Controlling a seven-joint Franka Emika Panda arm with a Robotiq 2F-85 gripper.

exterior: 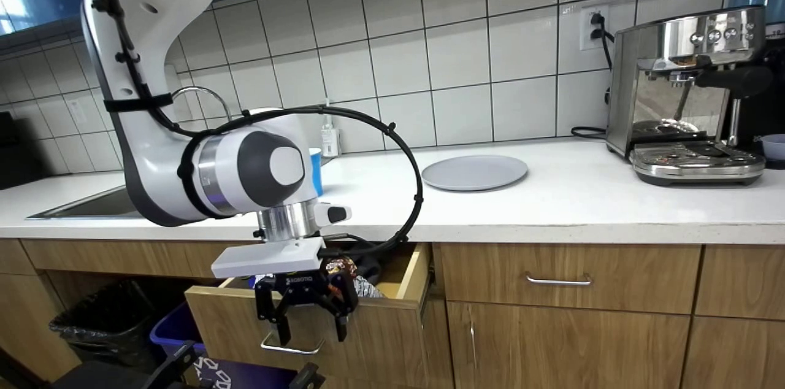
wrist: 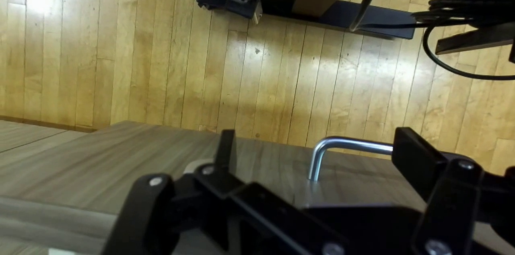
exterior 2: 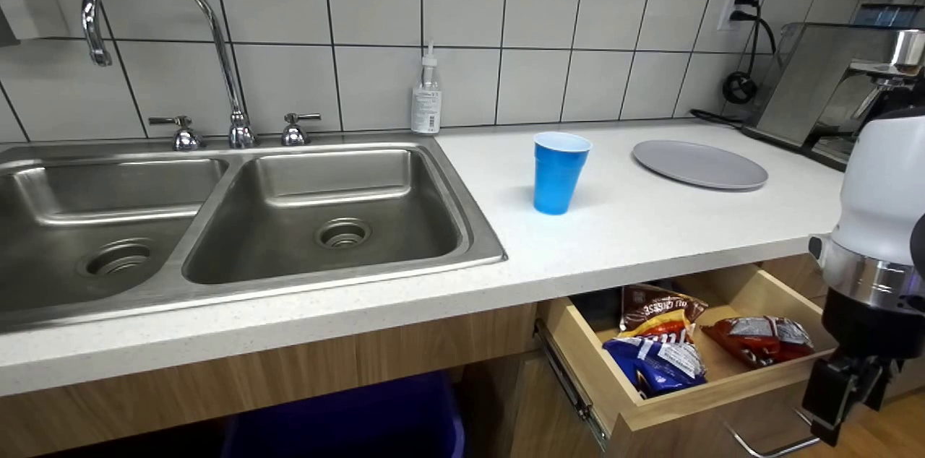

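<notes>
My gripper (wrist: 316, 140) is open, its fingers wide apart with nothing held between them. It points down in front of a pulled-out wooden drawer (exterior: 383, 340). Nearest to it is the drawer's metal handle (wrist: 354, 143), which passes behind the right-hand finger in the wrist view; whether they touch I cannot tell. Inside the drawer, an exterior view shows a blue snack bag (exterior 2: 657, 364), a red bag (exterior 2: 762, 339) and a brown bag (exterior 2: 654, 306). The wrist and gripper hide part of the drawer in an exterior view.
On the white counter stand a blue cup (exterior 2: 556, 180), a grey plate (exterior 2: 699, 165) and a coffee machine (exterior: 622, 94). A double sink (exterior 2: 484, 245) lies left of the cup. Below are a black-lined bin (exterior: 104, 331) and a purple bin (exterior: 175, 331). Coiled cables (wrist: 474, 1) lie near the floor.
</notes>
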